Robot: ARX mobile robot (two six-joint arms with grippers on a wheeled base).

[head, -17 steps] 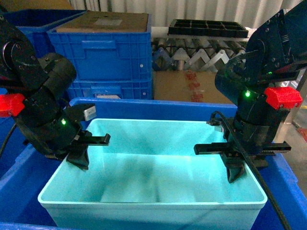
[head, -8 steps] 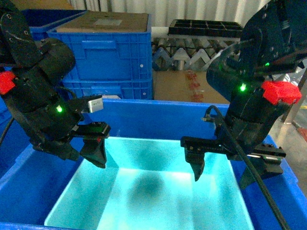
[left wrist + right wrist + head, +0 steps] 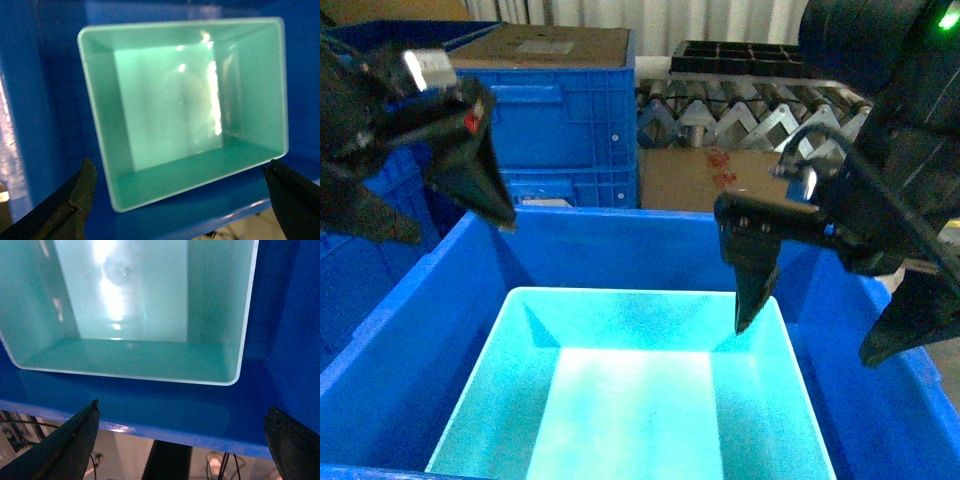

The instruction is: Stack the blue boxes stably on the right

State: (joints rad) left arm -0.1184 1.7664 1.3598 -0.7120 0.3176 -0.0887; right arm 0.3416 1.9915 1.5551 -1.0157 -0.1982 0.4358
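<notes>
Pincer fingers on both arms stand wide apart and hold nothing: the right pincer [image 3: 820,300] hangs at three o'clock of the head view, above the crate's right wall, the left pincer [image 3: 440,190] at ten o'clock, clear of everything. Below them a big royal-blue crate [image 3: 400,340] fills the six o'clock half, and the pale turquoise tub [image 3: 640,400] sits down inside it, level and released. That placement looks done; no further tub shows. Its walls slope, smooth and glossy, nothing inside.
</notes>
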